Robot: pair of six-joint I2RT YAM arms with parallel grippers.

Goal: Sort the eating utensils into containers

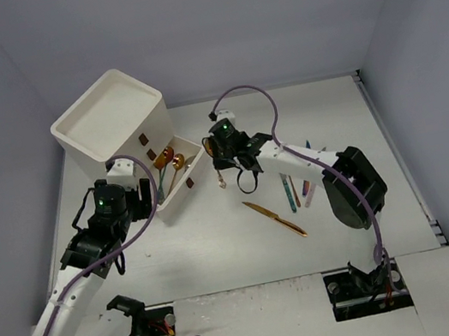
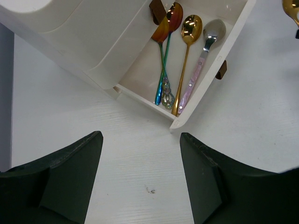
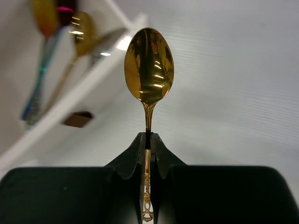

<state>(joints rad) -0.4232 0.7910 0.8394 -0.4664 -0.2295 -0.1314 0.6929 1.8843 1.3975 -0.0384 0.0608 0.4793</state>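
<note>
- The right gripper (image 3: pixel 148 140) is clamped on the handle of a gold spoon (image 3: pixel 149 70). The jaws are pressed together on the thin stem, and the bowl sticks out ahead of the fingertips.
- In the overhead view that spoon hangs above the table (image 1: pixel 222 255), just beside the front right corner of the open drawer (image 2: pixel 223 44) and not yet inside it.
- The left gripper (image 2: pixel 141 140) has its jaws wide apart with nothing between them. It hovers over bare tabletop close to the near corner of the drawer.
- The drawer is pulled out of the white cabinet (image 1: pixel 111 118), which stands at the far left of the table. A dark brown square handle shows on the drawer's front wall.
- Four spoons (image 2: pixel 185 60) lie side by side in the drawer, with their bowls toward the drawer's far end. Two have coppery bowls and teal handles, one is all gold, and one is silver with a pink handle.
- A gold knife (image 1: pixel 275 218) lies alone on the table near the middle, at a slant.
- A few loose utensils (image 1: pixel 290 191) lie close together beside the right arm. They are teal, copper and pale, and too small to tell spoon from fork.
</note>
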